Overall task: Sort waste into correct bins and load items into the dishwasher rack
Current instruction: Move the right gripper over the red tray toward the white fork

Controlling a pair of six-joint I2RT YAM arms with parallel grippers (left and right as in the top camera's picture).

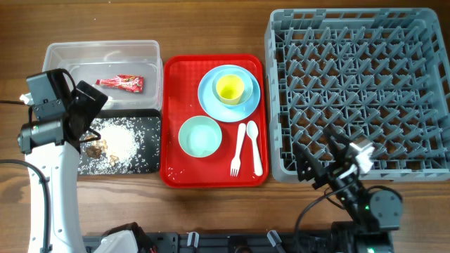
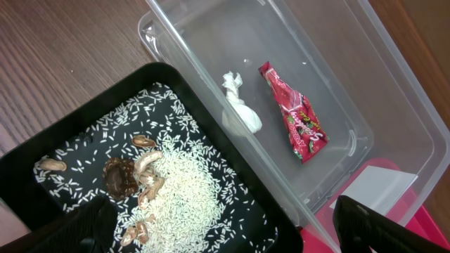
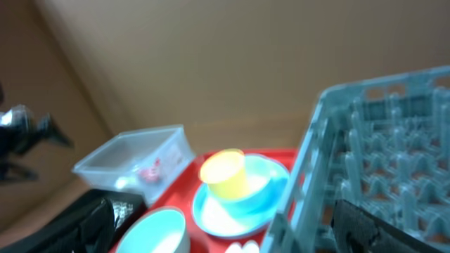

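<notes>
**Both grippers gaping, nothing in either**

Left gripper (image 2: 221, 211) hangs over the seam between the black tray (image 1: 152, 121) and the clear tub (image 1: 102, 49), its jaws spread wide and bare. The right gripper (image 1: 322, 156) sits at the near left corner of the grey rack (image 1: 358, 91), jaws just as wide, also holding nothing.

In the tub lie a crinkled red wrapper (image 2: 294, 116) with printed lettering and, just beside it, a small white scrap (image 2: 241, 112) twisted into a knot. The black tray touches the tub's near side. White rice (image 2: 183, 190) is scattered across it, thickest in one heap, with lumpy brown food bits (image 2: 121, 176) at the heap's edge.

On the flat red tray (image 1: 176, 77), between the bins and the rack, stands a pale blue plate (image 1: 209, 109) carrying a pale blue bowl (image 1: 251, 95), and a yellow cup (image 1: 230, 88) stands upright inside that bowl. A mint-green bowl (image 1: 200, 135) sits just in front of the plate, upright. A white fork (image 1: 238, 149) and a white spoon (image 1: 254, 147) lie side by side to its right, the fork's handle pointing away from the robot, the spoon's toward it.

The rack, a square grid of upright pegs, rests on the wooden table (image 1: 211, 28) beside the red tray.
</notes>
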